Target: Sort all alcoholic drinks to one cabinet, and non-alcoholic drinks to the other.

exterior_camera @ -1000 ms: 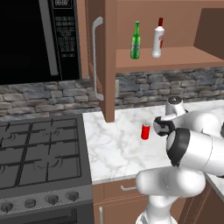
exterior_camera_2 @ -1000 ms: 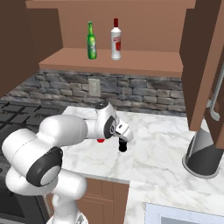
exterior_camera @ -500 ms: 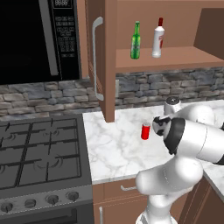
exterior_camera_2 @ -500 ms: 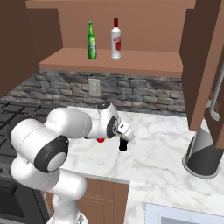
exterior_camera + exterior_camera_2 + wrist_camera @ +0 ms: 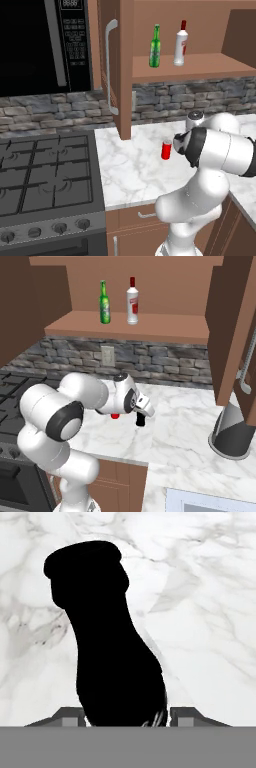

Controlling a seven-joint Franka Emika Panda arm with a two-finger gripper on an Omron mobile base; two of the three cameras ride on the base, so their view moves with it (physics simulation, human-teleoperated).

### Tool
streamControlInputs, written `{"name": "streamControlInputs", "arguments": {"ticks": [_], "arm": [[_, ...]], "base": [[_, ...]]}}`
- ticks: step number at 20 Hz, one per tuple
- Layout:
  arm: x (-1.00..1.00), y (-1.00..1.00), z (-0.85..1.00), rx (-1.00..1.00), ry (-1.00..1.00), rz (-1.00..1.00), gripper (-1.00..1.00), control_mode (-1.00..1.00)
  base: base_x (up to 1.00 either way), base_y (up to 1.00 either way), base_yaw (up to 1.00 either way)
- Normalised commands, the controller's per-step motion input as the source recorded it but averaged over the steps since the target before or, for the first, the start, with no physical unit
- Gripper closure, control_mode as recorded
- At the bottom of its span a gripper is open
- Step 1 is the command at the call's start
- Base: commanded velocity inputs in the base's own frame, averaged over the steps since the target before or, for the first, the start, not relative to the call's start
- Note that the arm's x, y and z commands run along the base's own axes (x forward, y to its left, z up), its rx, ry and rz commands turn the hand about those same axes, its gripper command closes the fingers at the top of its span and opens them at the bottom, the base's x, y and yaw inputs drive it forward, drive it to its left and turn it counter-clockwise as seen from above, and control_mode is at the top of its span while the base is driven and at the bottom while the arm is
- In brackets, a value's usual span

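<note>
On the marble counter (image 5: 190, 426), the gripper (image 5: 125, 714) pinches the black cola bottle (image 5: 107, 642) beside the red can (image 5: 166, 149).

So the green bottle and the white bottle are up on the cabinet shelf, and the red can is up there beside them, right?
Not quite. The green bottle and white bottle stand on the cabinet shelf, but the red can is down on the marble counter, as the left base view shows.

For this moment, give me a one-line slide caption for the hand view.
Black cola-style bottle stands between the gripper fingertips over the white marble counter.
</note>
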Motion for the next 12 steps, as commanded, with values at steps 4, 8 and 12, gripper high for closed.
{"name": "streamControlInputs", "arguments": {"ticks": [4, 8, 12], "arm": [[0.27, 0.0, -0.06, 0.0, 0.0, 0.0, 1.0, -1.0], [0.29, 0.0, -0.01, 0.0, 0.0, 0.0, 1.0, -1.0], [0.02, 0.0, 0.13, 0.0, 0.0, 0.0, 1.0, -1.0]], "base": [[0.0, 0.0, 0.0], [0.0, 0.0, 0.0], [0.0, 0.0, 0.0]]}}
